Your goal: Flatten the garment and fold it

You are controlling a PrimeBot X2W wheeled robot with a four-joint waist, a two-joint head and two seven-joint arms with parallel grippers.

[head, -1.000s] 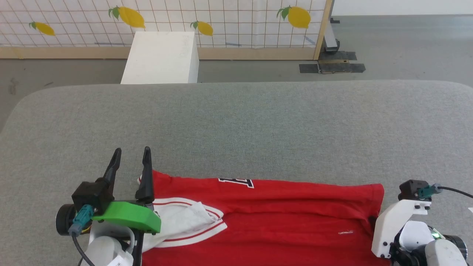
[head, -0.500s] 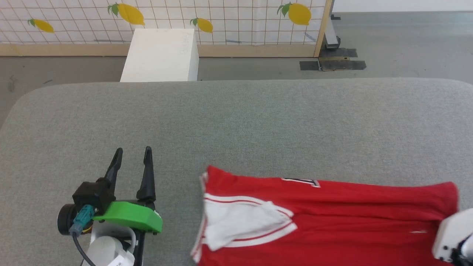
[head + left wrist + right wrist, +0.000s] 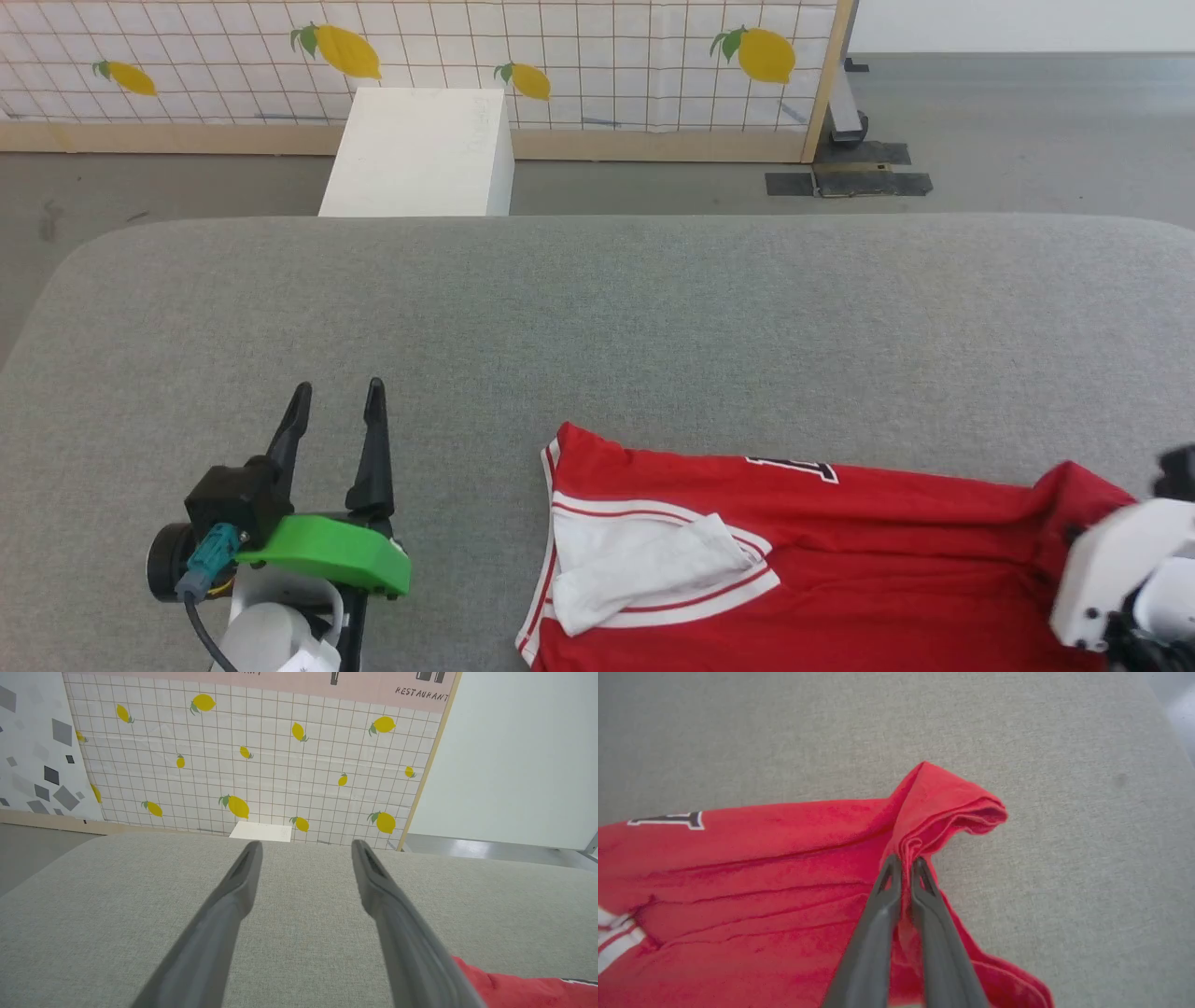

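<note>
- the garment (image 3: 840,560), lengthwise-doubled, lies along the grey table's (image 3: 597,308) near edge, toward its right corner.
- the right gripper (image 3: 903,861), clamped on a bunched red hem fold, has dragged it rightward within the last second.
- the left gripper (image 3: 336,387), fingers apart and empty, now stands well clear of the sleeve end.
- this looks like repositioning before the next fold.

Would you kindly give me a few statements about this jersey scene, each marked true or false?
1. The right jaws are shut on a bunched fold of the red jersey. True.
2. The jersey's white sleeve lies at its end toward the left arm. True.
3. The left jaws grip that sleeve. False: they stand open over the bare grey fabric surface, apart from the jersey.
4. The white box stands on that surface. False: the white box stands on the floor beyond it.
</note>
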